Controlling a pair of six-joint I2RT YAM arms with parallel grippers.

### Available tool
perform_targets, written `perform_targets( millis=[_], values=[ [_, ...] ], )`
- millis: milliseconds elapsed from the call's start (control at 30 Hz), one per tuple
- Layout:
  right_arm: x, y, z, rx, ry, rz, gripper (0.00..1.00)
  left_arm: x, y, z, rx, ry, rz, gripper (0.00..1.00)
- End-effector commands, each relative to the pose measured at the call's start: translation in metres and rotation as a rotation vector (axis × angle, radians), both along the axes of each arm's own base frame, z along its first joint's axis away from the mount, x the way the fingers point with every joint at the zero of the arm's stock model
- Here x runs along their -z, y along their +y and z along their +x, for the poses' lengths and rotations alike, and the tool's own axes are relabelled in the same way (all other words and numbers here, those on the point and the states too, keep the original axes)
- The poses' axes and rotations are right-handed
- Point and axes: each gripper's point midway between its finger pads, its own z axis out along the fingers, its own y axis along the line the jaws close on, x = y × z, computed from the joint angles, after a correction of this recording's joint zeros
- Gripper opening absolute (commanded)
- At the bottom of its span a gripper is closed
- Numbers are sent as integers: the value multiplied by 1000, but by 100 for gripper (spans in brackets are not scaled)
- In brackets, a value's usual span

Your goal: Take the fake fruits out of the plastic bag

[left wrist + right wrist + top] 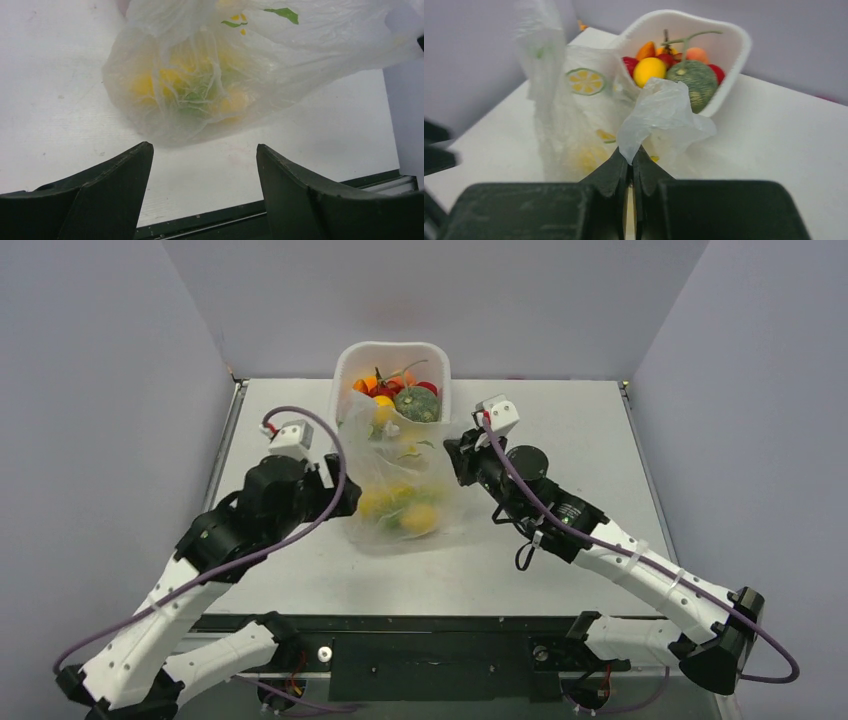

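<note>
The plastic bag (400, 485) stands at the table's middle, thin and clear with a green print. The fake fruits (408, 512), yellow with some green, lie in its bottom. They show blurred through the film in the left wrist view (195, 90). My right gripper (630, 156) is shut on a fold of the bag's rim (659, 117) and holds that side up. It shows at the bag's right edge in the top view (458, 455). My left gripper (205, 150) is open and empty, just left of the bag (260, 65), not touching it. It shows beside the bag in the top view (345, 498).
A white square tub (345, 370) stands right behind the bag, holding a grey-green ribbed squash (417, 405), red and orange fruits and a yellow one (649, 71). The table's dark front edge (240, 217) lies well below my left gripper.
</note>
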Motion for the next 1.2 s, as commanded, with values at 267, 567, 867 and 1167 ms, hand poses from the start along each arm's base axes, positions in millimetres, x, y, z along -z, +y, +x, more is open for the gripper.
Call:
perform_targets(
  millis=[267,567,867,1167],
  values=[
    [25,40,-39,-362,243,215,0,-35,-35,90,-189,-118,281,72],
    [21,41,-42,-381,252,235,0,-63,-64,126,-166,-205,309,75],
    [10,36,-49,-391,241,256,0,-74,-101,150,-70,-283,294,76],
    [7,26,-52,-365,238,254,0,-64,-104,174,-75,-290,417,67]
  ],
)
